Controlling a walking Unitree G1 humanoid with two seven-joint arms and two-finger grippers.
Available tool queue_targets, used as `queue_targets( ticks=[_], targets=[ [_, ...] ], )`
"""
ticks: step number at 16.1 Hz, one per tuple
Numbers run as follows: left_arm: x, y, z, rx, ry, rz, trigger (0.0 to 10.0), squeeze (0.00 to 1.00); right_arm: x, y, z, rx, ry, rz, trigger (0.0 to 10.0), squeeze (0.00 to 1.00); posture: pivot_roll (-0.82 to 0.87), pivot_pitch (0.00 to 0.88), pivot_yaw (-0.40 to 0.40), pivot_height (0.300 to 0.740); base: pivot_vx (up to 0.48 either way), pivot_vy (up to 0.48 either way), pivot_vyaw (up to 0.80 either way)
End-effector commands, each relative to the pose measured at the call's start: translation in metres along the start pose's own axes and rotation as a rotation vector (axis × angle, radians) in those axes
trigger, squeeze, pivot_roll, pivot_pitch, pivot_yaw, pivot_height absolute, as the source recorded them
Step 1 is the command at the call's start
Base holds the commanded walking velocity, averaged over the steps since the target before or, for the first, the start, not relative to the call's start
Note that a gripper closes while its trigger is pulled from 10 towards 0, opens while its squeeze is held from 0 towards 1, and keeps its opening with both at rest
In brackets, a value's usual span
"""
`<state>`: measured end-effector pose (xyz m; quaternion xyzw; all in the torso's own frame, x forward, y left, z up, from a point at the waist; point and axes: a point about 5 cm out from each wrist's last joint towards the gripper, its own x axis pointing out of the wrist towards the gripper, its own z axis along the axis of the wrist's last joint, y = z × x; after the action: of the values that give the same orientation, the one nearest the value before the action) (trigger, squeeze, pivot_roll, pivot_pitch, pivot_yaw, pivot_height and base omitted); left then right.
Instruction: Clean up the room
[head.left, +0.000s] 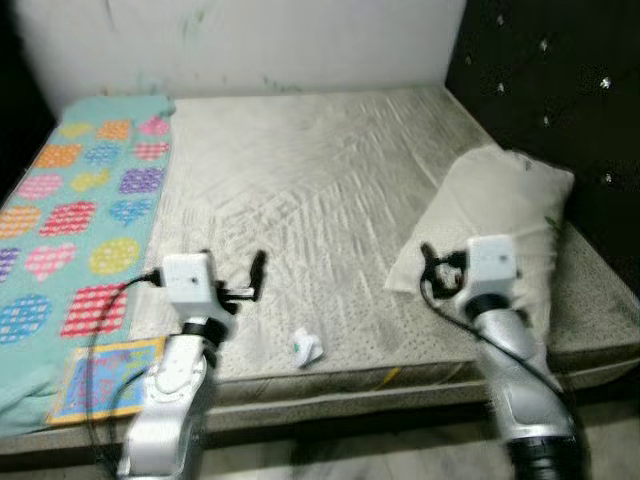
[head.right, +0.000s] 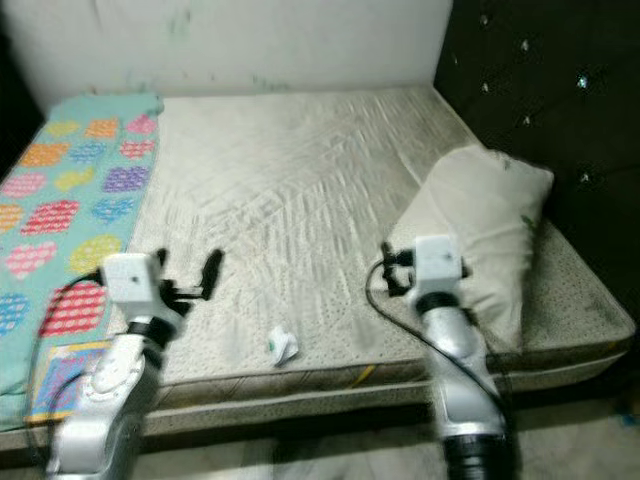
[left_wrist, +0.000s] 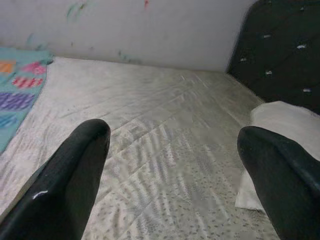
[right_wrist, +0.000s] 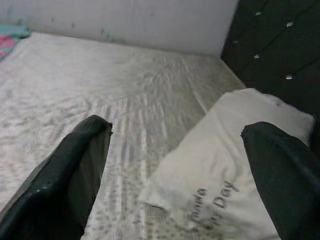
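Left eye view: a small crumpled white scrap (head.left: 308, 347) lies near the front edge of the grey quilted bed (head.left: 310, 190), between the left gripper (head.left: 258, 276) and right gripper (head.left: 432, 268), both with fingers spread, holding nothing. A cream pillow (head.left: 500, 215) lies beyond the right gripper, a teal heart-patterned blanket (head.left: 80, 200) far left.

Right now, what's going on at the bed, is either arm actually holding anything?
Neither is. The robot stands at the side of the mattress with both arms raised over it. The left gripper and right gripper are open and hold nothing. A small crumpled white scrap lies near the front edge between them, a pillow lies by the right arm, and a heart-patterned blanket covers the left side.
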<state>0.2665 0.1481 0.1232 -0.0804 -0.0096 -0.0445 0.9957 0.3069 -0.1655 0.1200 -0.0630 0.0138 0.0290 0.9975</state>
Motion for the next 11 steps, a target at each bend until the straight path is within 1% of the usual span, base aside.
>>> queue_targets(
  ticks=[1,4,6,7,8,10,11],
  targets=[
    [-0.0017,0.0027,-0.0003,-0.010,0.001,0.013,10.0,0.00,0.0013,0.0040,0.0040,0.005,-0.015,0.015,10.0,0.00,-0.03,0.071,-0.022,0.740,0.000,0.000,0.00],
    [-0.0017,0.0015,-0.0011,-0.019,0.008,0.021,10.0,0.00,0.0002,0.0023,0.0042,0.005,-0.022,0.019,10.0,0.00,-0.03,0.072,-0.022,0.740,0.000,0.000,0.00],
    [-0.0022,0.0015,-0.0024,-0.019,0.014,0.026,10.0,0.00,-0.0010,0.0024,0.0053,-0.015,-0.034,0.028,10.0,0.00,-0.03,0.070,-0.023,0.740,0.000,0.000,0.00],
    [-0.0027,0.0017,-0.0030,-0.020,0.018,0.028,10.0,0.00,-0.0019,0.0044,0.0064,-0.019,-0.046,0.053,10.0,0.00,-0.03,0.069,-0.022,0.740,0.000,0.000,0.00],
    [-0.0031,0.0018,-0.0041,-0.019,0.025,0.029,10.0,0.00,-0.0021,0.0066,0.0074,-0.064,-0.055,0.057,10.0,0.00,-0.03,0.069,-0.021,0.740,0.000,0.000,0.80],
    [-0.0028,0.0013,-0.0048,-0.019,0.031,0.027,10.0,0.00,-0.0008,0.0068,0.0065,-0.046,-0.048,0.047,10.0,0.00,-0.03,0.070,-0.020,0.740,0.000,0.000,0.80],
    [-0.0024,0.0016,-0.0048,-0.024,0.031,0.028,10.0,0.00,0.0005,0.0063,0.0067,-0.042,-0.048,0.039,10.0,0.00,-0.03,0.070,-0.020,0.740,0.000,0.000,0.52]
  ],
)
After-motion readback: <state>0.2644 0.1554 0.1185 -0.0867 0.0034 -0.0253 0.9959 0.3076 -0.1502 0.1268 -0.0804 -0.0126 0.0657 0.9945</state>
